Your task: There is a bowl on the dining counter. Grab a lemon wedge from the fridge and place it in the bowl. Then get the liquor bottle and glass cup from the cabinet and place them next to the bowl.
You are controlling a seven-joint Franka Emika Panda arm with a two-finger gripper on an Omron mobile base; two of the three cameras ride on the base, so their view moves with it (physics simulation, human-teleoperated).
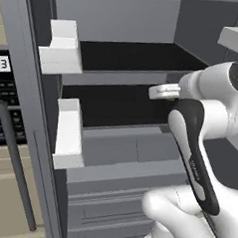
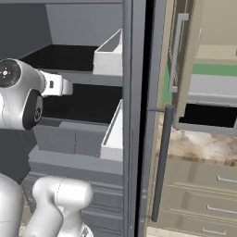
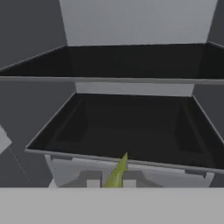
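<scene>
The fridge is open, with dark shelves and white door shelves exposed on both sides. The arm is extended toward its interior. The task is judged to be in its first stage: the lemon wedge is gripped, but it is not yet carried to the bowl, and the bottle and cup remain to be fetched from the cabinet.

In the hand view, the wedge is seen as a yellow-green sliver rising between the finger tips, in front of the lower dark shelf. The gripper is clenched on the wedge, its jaws nearly closed around the thin piece.

From the left base view, the arm's reach into the fridge is shown, together with a dark oven panel beside the fridge. The right base view supplies the marbled worktop, the beige drawers beneath it and the open cabinet above.
</scene>
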